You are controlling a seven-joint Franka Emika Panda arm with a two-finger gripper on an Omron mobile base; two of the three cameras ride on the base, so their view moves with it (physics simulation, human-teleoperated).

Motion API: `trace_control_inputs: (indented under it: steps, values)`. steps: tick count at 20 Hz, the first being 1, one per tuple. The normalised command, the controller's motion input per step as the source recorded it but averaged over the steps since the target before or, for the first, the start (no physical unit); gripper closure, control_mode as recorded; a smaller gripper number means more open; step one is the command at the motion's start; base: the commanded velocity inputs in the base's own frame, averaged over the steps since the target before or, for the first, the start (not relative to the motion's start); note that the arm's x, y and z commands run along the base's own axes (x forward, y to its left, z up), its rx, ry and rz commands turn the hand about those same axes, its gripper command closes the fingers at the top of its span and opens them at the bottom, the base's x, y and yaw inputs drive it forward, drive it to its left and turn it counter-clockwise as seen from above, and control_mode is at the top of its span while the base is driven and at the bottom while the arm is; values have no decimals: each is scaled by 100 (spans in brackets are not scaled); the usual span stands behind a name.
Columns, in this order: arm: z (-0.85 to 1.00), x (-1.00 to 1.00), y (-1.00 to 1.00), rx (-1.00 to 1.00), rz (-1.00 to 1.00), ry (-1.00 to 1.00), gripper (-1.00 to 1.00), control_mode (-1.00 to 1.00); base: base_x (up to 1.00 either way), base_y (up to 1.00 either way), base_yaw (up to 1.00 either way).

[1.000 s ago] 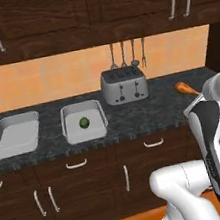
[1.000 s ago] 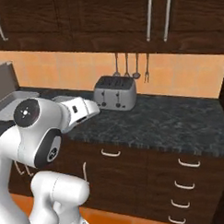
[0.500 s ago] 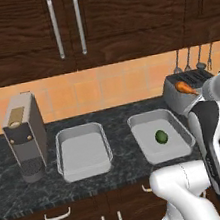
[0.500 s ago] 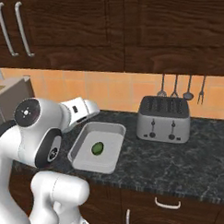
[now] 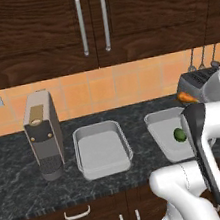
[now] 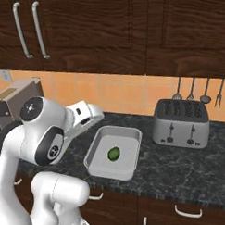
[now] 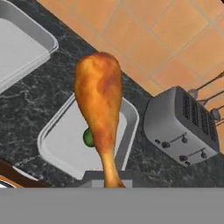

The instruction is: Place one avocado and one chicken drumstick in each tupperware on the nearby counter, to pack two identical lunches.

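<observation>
While one tupperware (image 5: 102, 151) sits bare, another (image 6: 114, 151) (right) holds avocado (image 6: 113, 153).

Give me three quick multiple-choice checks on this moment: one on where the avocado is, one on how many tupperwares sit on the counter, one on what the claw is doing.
1. Where is the avocado?
A. In the tupperware nearer the toaster
B. On the bare counter
C. In the claw

2. How many tupperwares are on the counter?
A. One
B. Two
C. Three

3. What is the claw doing?
A. Open, holding nothing
B. Shut on the avocado
C. Shut on the chicken drumstick

Answers: 1 A, it lies inside the right tupperware beside the toaster. 2 B, the left tupperware sits beside it. 3 C, the chicken drumstick rises from the claw in the hand view.
</observation>
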Motion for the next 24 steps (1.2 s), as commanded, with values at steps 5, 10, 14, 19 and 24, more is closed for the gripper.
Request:
trace_control_inputs:
  steps: [5,10,14,19,24]
  values:
    - [-66,0,-97,1,1,20,100,-100,0,0,0]
    - [-83,19,-42,1,5,21,100,-100,0,0,0]
    - [-92,54,7,0,7,19,100,-100,0,0,0]
    - [-51,71,2,0,10,15,100,-100,0,0,0]
    - [-43,86,-2,2,10,2,100,-100,0,0,0]
